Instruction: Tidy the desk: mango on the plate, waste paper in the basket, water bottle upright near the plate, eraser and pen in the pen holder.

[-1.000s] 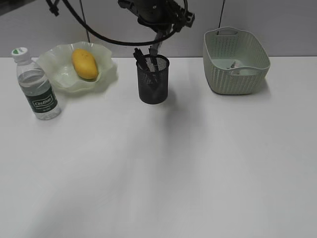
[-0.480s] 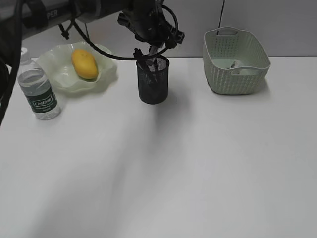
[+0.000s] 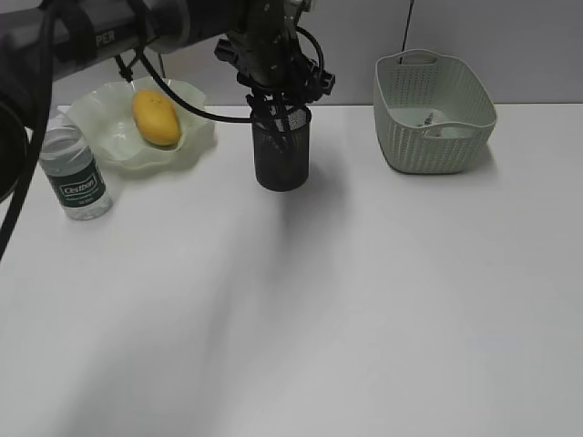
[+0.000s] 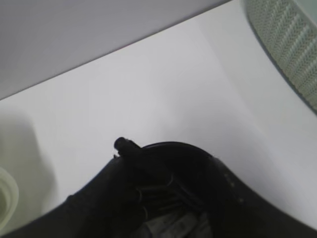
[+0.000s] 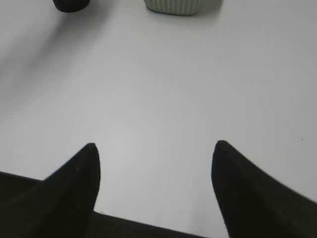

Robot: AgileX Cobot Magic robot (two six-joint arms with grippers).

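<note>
The black mesh pen holder [image 3: 282,155] stands mid-desk, and my left gripper [image 3: 278,107] reaches into its mouth from above. In the left wrist view the fingers stand apart over the holder's rim [image 4: 198,151]. A dark pen [image 4: 128,148] leans along the left finger, and a pale thing, perhaps the eraser [image 4: 173,229], lies at the bottom. The mango [image 3: 156,116] rests on the wavy green plate [image 3: 109,137]. Beside it the water bottle [image 3: 77,177] stands upright. Waste paper [image 3: 444,128] lies in the basket [image 3: 428,146]. My right gripper [image 5: 154,148] is open over bare desk.
My left arm and its cables [image 3: 118,36] stretch over the plate and hide the bottle's cap. The wall runs just behind the objects. In the right wrist view the pen holder [image 5: 72,4] and basket [image 5: 173,6] sit at the far top edge.
My left arm has dropped lower and moved in over the pen holder, now covering the bottle's cap. Its fingers have parted. The right gripper has not moved.
</note>
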